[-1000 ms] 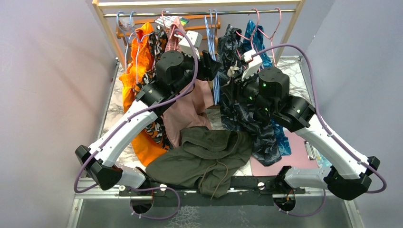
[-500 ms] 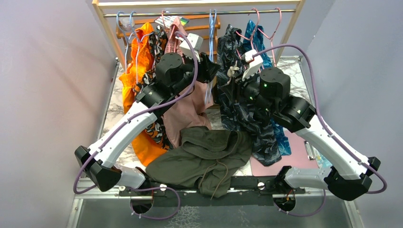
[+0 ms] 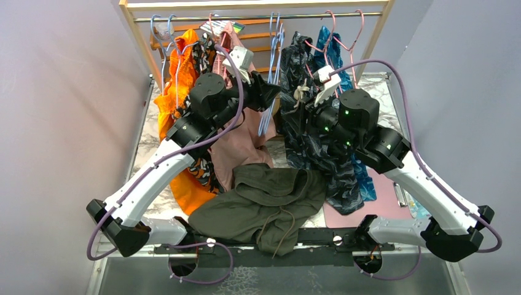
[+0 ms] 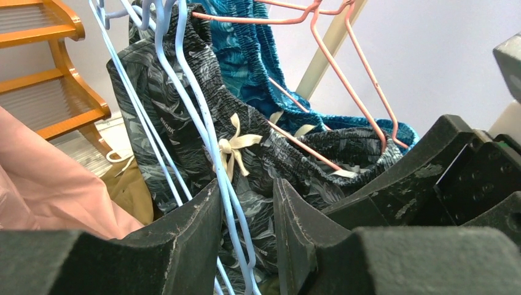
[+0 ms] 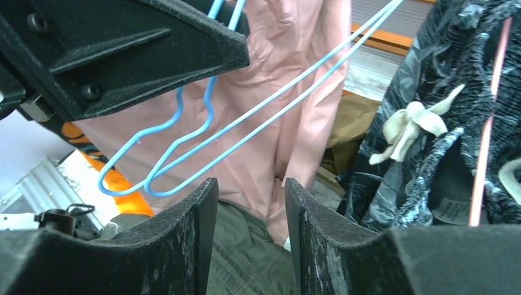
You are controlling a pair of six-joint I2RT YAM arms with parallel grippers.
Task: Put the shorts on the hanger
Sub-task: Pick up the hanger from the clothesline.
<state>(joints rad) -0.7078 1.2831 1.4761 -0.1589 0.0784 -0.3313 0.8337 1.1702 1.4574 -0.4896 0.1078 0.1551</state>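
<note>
The left gripper (image 4: 246,189) reaches up at the rack at the far side of the marble-patterned table (image 3: 145,136). The thin light-blue wire hanger (image 3: 265,118) runs between its two black fingers. The jaws stand partly apart around the wire, and I cannot tell whether the pads actually bite on it. The hanger's hook is on the rail. Its long axis runs from there steeply down and slants toward the left arm, between the dusty-pink shorts (image 3: 242,144) and the dark grey leaf-print shorts (image 3: 310,144). The right gripper (image 5: 249,187) waits just beside it, jaws parted with nothing between them, and faces the hanger's lower loop. The dark olive-green cloth shorts (image 3: 264,203) lie crumpled at the table's near edge between the two arm bases. They spread roughly left to right, with the drawstring trailing over the front bar. They are well apart from both grippers, below and behind them. The left arm is therefore the one placed to work the hanger, and the coming move likely turns on unhooking it and carrying it back toward the shorts.
</note>
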